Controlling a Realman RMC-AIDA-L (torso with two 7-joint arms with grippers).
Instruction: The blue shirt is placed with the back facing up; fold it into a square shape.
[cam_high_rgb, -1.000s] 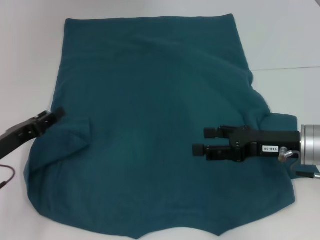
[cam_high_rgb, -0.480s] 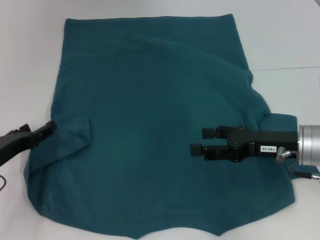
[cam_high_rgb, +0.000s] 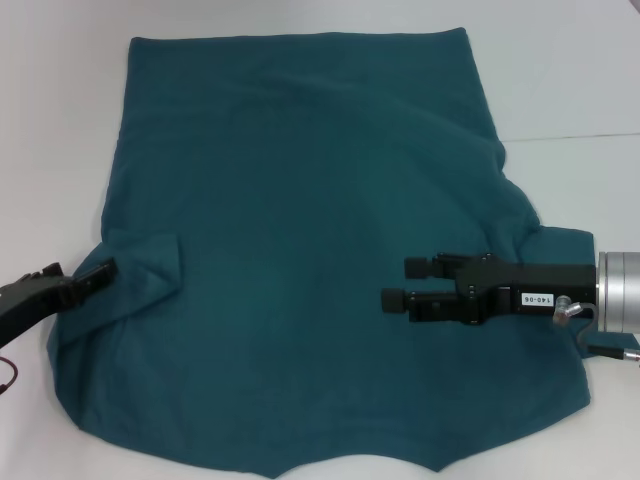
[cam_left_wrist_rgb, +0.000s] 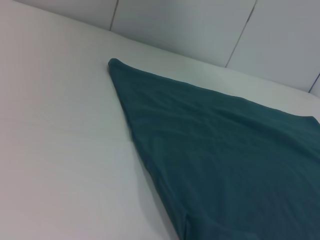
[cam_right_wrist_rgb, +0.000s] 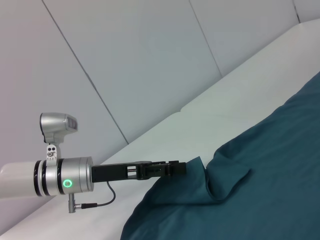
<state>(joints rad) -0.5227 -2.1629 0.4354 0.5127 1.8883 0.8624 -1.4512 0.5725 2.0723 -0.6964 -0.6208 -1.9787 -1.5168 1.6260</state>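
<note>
The blue shirt (cam_high_rgb: 300, 250) lies spread flat on the white surface (cam_high_rgb: 560, 80), back up, hem at the far side, neckline toward me. Not yet a square: only the sleeve on my left looks tucked in, w/ a small folded flap on my left side and a bunched ridge on the right.

My left tool (cam_high_rgb: 95, 275) sits low at the shirt's left edge, tip right at the sleeve fold. Can't tell if its fingers are apart or together, too edge-on. My right tool (cam_high_rgb: 405, 283) hovers over the right half of the cloth, fingers apart, nothing between them.

Handling, my guess: soft matte knit, light, limp, no stiffness, so it'll sag and drag rather than hold shape. It should grip OK, not slippery, but a pinch may catch only the top layer. Best hold is at an edge or corner, e.g. both near corners by the neckline, taking all layers, then lift both sides evenly so the fold stays straight.
</note>
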